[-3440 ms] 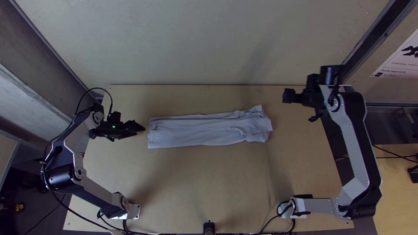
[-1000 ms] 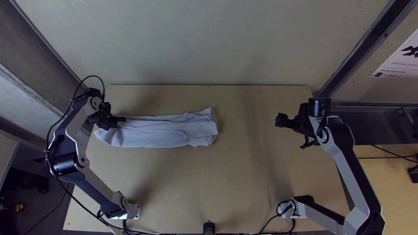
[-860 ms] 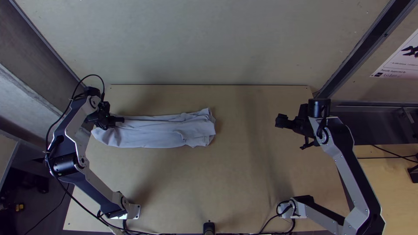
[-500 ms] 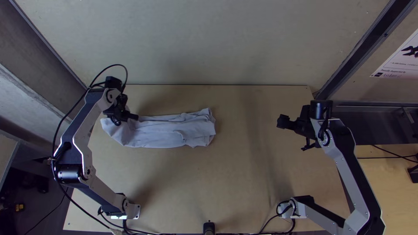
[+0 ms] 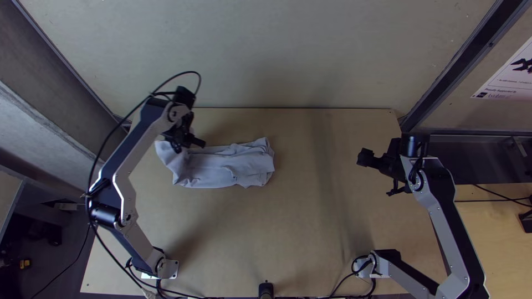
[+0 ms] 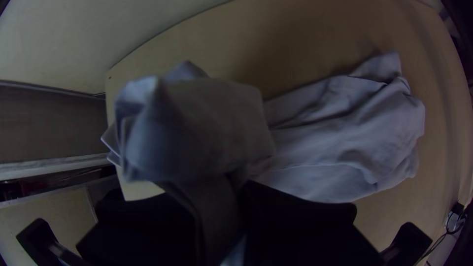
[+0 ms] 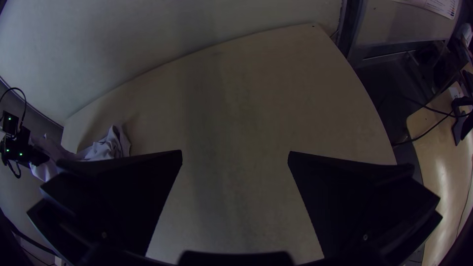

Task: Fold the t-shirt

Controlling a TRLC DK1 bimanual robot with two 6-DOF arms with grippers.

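One end of the t-shirt (image 5: 227, 166) is pinched and raised between the closed jaws of the left gripper (image 5: 198, 143), with loose cloth bunched around them. The rest is laid as a creased, folded strip on the surface (image 5: 277, 232), stretching from beneath those jaws towards the right gripper (image 5: 363, 158), whose jaws are spread wide, empty, well apart from the cloth.

Top view looks steeply down; wrist views, nearer, share its table (image 5: 288, 238).
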